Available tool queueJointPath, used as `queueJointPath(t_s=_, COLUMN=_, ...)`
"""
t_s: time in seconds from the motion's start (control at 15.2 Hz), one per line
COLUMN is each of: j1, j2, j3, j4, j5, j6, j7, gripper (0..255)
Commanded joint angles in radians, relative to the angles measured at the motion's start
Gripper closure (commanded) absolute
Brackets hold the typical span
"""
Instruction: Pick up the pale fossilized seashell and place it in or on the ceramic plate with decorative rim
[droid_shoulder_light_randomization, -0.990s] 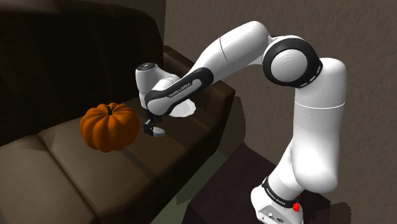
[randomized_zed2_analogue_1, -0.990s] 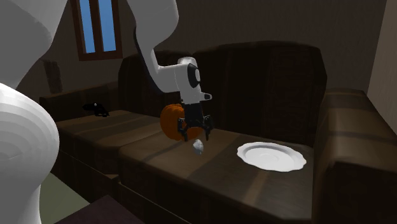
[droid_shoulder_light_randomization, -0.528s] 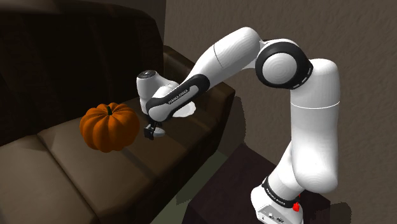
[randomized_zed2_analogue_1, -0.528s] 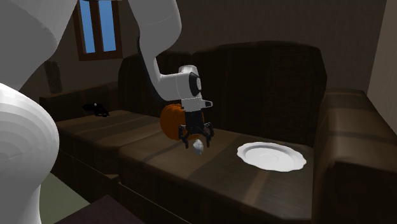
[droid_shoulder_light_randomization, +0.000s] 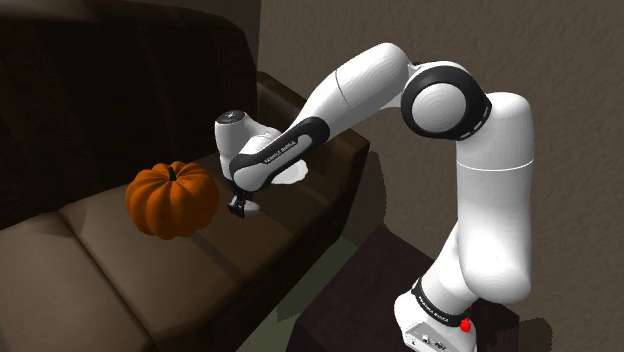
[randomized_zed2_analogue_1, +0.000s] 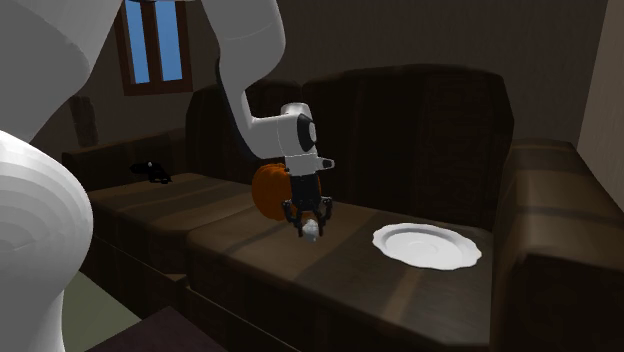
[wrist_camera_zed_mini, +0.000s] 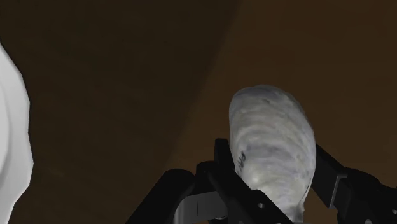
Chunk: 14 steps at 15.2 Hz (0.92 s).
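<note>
Shell: pale, ribbed. The jaws are closed on it across its width and its long end juts out past them, a grip that probably leaves the underside free for setting down. It hangs low over the sofa seat, apart from the plate; whether it touches the cushion cannot be told. Between shell and plate is bare cushion, an open lane. Plate: white, scalloped, empty, lying flat, its rim the one edge to clear. Pumpkin: beyond the shell from the plate, off the lane. Backrest behind the plate and armrest beside it limit any overshoot.

White arm outstretched, wrist downward, black claw tight around a pale shell
</note>
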Motion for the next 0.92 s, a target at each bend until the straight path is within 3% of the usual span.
queueJointPath(t_s=0.0, j1=0.000, j2=0.000, j3=0.000, j4=0.000, j5=0.000, j6=0.000, j7=0.000, gripper=255)
queueJointPath(t_s=0.4, j1=0.000, j2=0.000, j3=0.000, j4=0.000, j5=0.000, j6=0.000, j7=0.000, gripper=255)
queueJointPath(t_s=0.86, j1=-0.005, j2=-0.065, j3=0.009, j4=0.006, j5=0.018, j6=-0.069, j7=-0.020, gripper=255)
